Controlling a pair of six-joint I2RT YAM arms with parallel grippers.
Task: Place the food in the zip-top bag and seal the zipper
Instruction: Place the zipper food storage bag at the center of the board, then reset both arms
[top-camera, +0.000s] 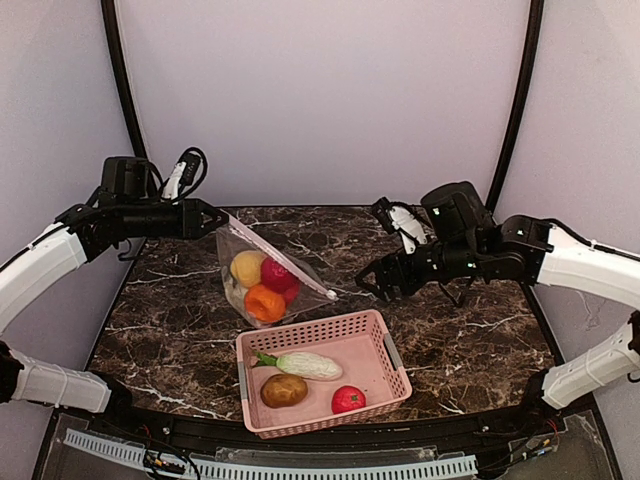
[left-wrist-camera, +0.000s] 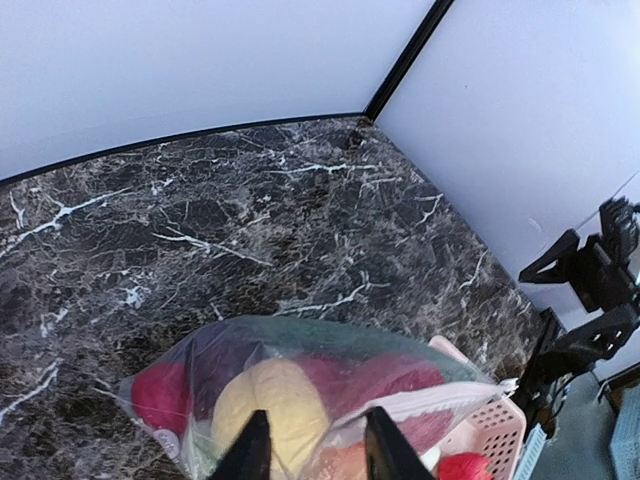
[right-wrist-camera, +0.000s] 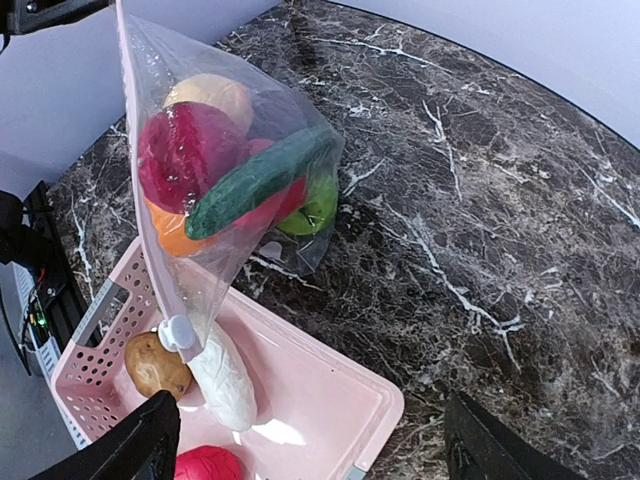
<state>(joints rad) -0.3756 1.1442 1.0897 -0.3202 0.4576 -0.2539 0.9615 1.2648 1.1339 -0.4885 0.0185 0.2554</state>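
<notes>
Zip-top bag (top-camera: 262, 268) stood up left of the table's (top-camera: 470, 320) centre, its top corner raised at the left gripper (top-camera: 214, 218). Bagged food (top-camera: 264, 287): yellow, red and orange balls in the top view, plus a cucumber (right-wrist-camera: 262, 178) and something green in the right wrist view.

The zipper (top-camera: 281, 258) ran as one straight pinkish line from the left gripper down toward the right gripper (top-camera: 367, 283). A small white tab (right-wrist-camera: 175, 331) sat at its lower end. It looked closed along its length, but a full seal could not be confirmed.

Left jaws showed a narrow gap in the wrist view, bag film right below them. Could not tell if they were pinching the corner or had let go. Right jaws were spread wide with nothing between them, just beside the zipper's lower end.

The pink basket (top-camera: 310, 329) sat at the near edge, centre, holding a white vegetable (top-camera: 305, 366), a potato (top-camera: 284, 390) and a red ball (top-camera: 348, 399).

Progress: most food bagged, zipper probably run. Left to do: check the seal. If the three basket pieces count, the bag needs reopening.
</notes>
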